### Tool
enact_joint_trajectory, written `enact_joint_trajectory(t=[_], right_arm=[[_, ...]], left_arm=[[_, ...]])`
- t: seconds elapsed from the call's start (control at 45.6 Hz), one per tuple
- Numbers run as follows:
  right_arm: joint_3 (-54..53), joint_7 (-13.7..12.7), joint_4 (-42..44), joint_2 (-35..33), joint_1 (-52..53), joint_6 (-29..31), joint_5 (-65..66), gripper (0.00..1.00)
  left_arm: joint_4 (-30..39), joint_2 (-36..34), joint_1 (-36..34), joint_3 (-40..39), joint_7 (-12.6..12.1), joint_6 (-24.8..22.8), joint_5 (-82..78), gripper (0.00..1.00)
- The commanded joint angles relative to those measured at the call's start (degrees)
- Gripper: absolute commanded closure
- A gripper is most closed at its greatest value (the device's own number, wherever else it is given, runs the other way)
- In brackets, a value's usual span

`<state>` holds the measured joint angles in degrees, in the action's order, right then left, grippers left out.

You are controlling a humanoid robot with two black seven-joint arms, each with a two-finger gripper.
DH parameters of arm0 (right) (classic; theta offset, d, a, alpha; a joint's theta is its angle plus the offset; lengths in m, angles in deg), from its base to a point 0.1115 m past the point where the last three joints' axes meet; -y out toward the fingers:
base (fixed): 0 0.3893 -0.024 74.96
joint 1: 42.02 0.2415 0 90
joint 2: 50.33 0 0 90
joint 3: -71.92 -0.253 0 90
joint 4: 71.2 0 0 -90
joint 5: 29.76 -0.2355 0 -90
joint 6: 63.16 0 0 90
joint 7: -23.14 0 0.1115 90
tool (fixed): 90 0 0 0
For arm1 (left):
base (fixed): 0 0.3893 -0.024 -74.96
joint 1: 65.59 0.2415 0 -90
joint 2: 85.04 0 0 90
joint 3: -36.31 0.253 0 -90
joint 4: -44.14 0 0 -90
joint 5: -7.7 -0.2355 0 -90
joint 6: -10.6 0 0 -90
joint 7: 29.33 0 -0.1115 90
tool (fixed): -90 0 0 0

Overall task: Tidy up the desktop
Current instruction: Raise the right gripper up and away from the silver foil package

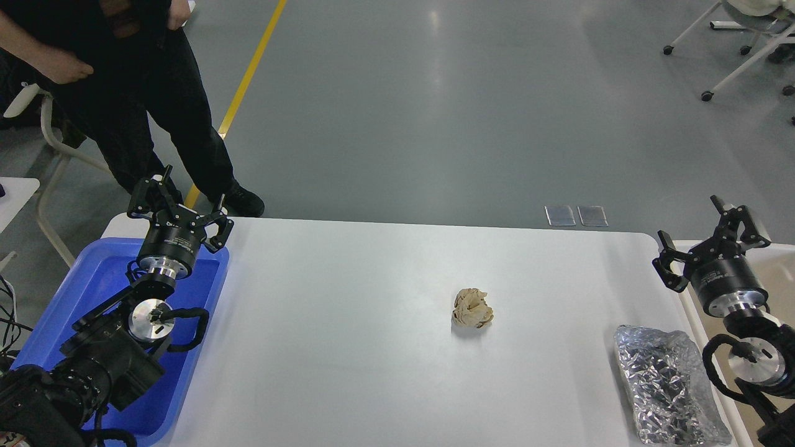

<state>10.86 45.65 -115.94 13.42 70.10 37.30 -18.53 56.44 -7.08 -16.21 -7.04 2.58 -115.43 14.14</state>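
Now both grippers, left (181, 202) and right (712, 234), hover wide open and empty, nothing picked yet, so the crumpled beige paper ball (472, 308) mid-way across the plain white smooth desktop (348, 347) wants grabbing next.

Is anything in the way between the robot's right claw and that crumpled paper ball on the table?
No. Only bare white desktop lies between the open right claw and the paper ball. The silver foil bag sits nearer the robot, off that path.

Head camera looks forward and down over the desktop (372, 347).
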Motion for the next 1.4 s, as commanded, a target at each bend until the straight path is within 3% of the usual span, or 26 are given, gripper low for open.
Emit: enact_joint_trajectory(t=[0.0,1.382], right_arm=[[0.5,0.34,0.28,0.23,-0.33,-0.09,0.01,0.01],[0.5,0.25,2.91,-2.76,0.63,-1.15,-0.16,0.01]], left_arm=[[0.0,0.0,0.01,0.02,0.0,0.0,-0.02,0.0],[0.0,0.0,-0.08,0.02,0.0,0.0,-0.02,0.0]])
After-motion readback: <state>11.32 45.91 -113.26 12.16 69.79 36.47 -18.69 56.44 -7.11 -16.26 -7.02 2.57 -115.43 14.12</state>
